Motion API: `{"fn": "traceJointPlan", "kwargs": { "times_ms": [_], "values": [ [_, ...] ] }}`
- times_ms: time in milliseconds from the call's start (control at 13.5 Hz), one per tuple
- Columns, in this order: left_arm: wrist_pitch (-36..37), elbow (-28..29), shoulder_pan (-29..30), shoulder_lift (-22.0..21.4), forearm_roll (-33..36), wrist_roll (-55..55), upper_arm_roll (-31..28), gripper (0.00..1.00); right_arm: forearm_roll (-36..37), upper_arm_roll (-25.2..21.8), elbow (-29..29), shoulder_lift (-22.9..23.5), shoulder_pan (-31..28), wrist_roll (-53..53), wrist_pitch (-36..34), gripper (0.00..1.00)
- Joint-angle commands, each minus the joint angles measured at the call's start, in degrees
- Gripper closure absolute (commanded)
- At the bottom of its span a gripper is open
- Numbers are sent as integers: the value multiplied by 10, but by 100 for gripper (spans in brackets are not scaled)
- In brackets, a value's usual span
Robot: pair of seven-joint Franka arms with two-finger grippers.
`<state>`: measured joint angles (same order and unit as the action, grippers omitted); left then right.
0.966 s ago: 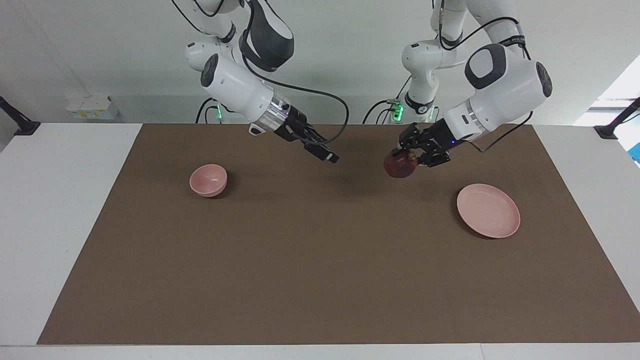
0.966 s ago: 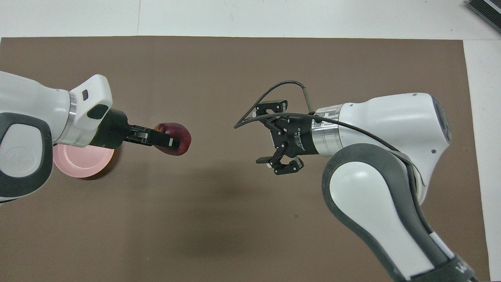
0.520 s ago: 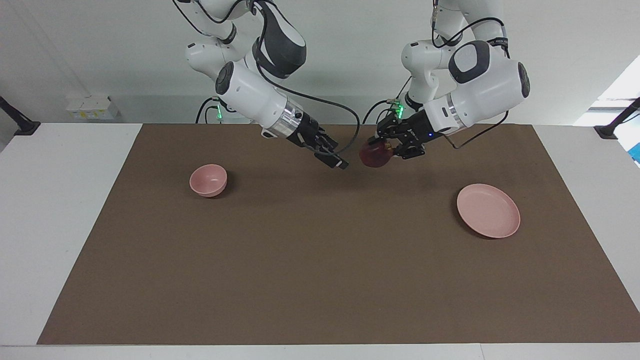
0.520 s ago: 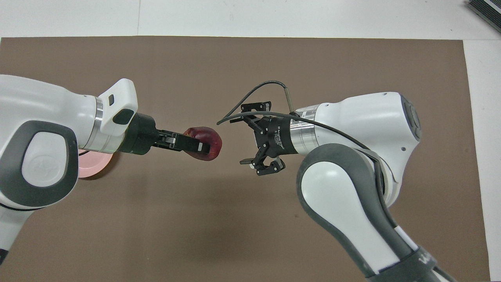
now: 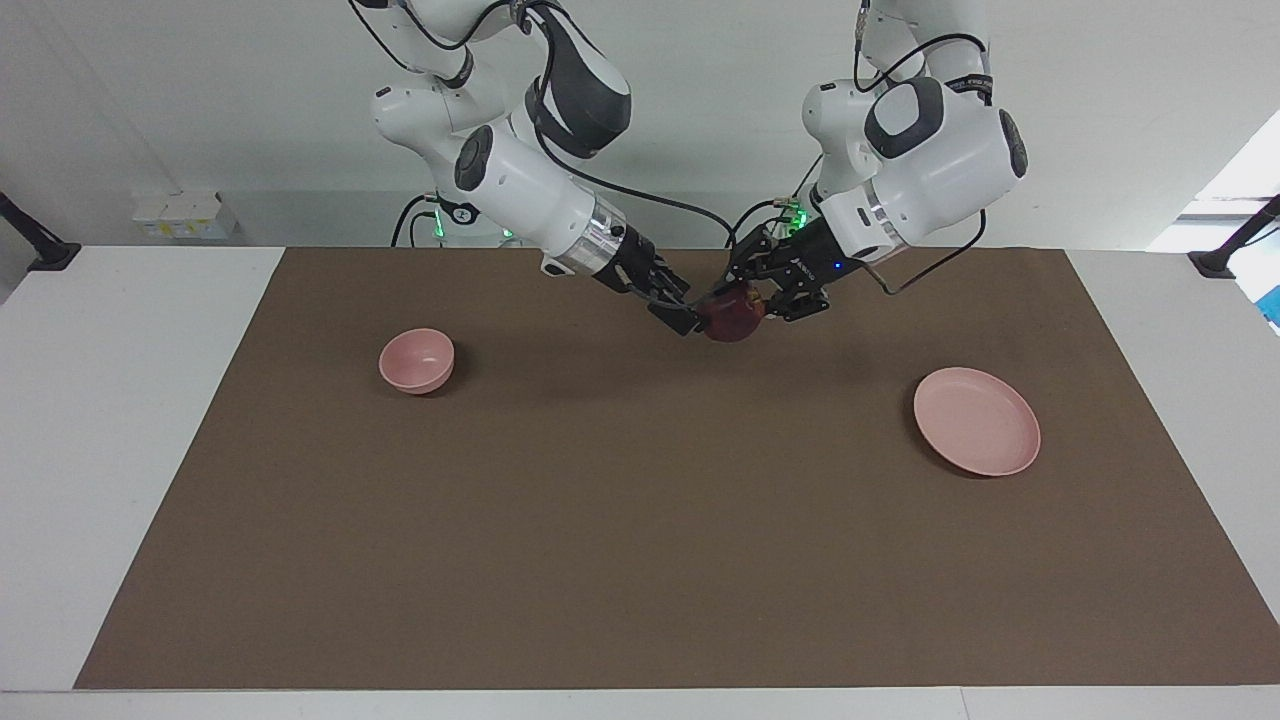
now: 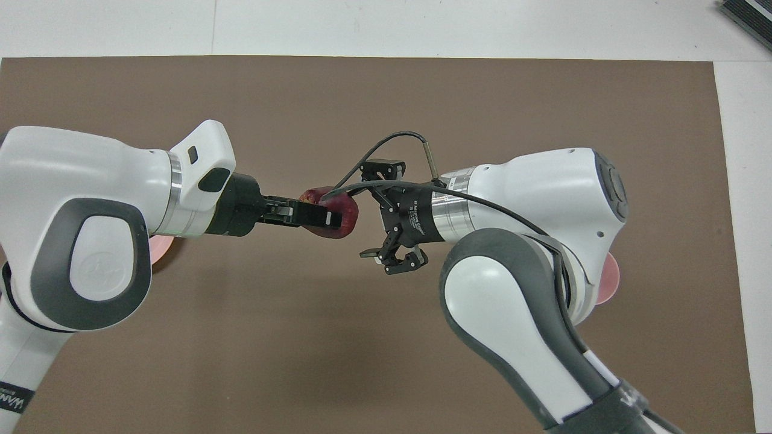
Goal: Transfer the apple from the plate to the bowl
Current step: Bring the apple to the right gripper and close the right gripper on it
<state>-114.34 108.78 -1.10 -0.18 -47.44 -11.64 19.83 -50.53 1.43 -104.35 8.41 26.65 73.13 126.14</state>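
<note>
My left gripper [image 5: 752, 298] is shut on the dark red apple [image 5: 733, 313] and holds it in the air over the middle of the brown mat, at the robots' end. In the overhead view the apple [image 6: 339, 212] sticks out past the left gripper [image 6: 318, 214]. My right gripper [image 5: 681, 314] is open, its fingers spread wide [image 6: 366, 212], with the apple at their mouth. I cannot tell if they touch it. The pink plate [image 5: 976, 421] lies bare toward the left arm's end. The pink bowl [image 5: 416, 360] stands toward the right arm's end.
A brown mat [image 5: 640, 540] covers most of the white table. In the overhead view the arms hide most of the plate [image 6: 158, 252] and the bowl [image 6: 609, 278]; only slivers show.
My left gripper has carried the apple from near the plate toward the table's middle. My right gripper has moved in to meet it, and its open fingers are now at the apple.
</note>
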Motion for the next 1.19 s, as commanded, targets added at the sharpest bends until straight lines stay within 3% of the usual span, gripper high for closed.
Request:
{"fn": "traceJointPlan", "kwargs": {
  "times_ms": [0, 446, 520, 594, 669, 891, 966, 1040, 1114],
  "values": [
    [-11, 11, -20, -15, -13, 22, -3, 100, -20, 2, 10, 9, 11, 46, 9, 0],
    [12, 8, -21, -15, -12, 43, -2, 100, -21, 2, 11, 14, 8, 84, 37, 0],
    [13, 9, -23, -16, -12, 43, -2, 100, -19, 2, 11, 14, 12, 83, 39, 26],
    [13, 9, -23, -16, -12, 43, -1, 100, -20, 2, 13, 14, 13, 83, 39, 95],
    [11, 8, -24, -15, -12, 50, 1, 100, -20, 2, 15, 14, 13, 85, 38, 100],
    [10, 6, -23, -16, -12, 70, 13, 100, -16, 2, 15, 14, 13, 83, 38, 100],
    [2, 4, -24, -15, -11, 96, 14, 69, -12, 2, 15, 14, 14, 83, 38, 100],
    [-2, 0, -23, -15, -6, 114, 14, 1, -11, 2, 15, 14, 14, 79, 36, 100],
    [1, -1, -22, -18, -4, 117, 13, 0, -11, 2, 15, 13, 9, 77, 28, 100]
  ]
}}
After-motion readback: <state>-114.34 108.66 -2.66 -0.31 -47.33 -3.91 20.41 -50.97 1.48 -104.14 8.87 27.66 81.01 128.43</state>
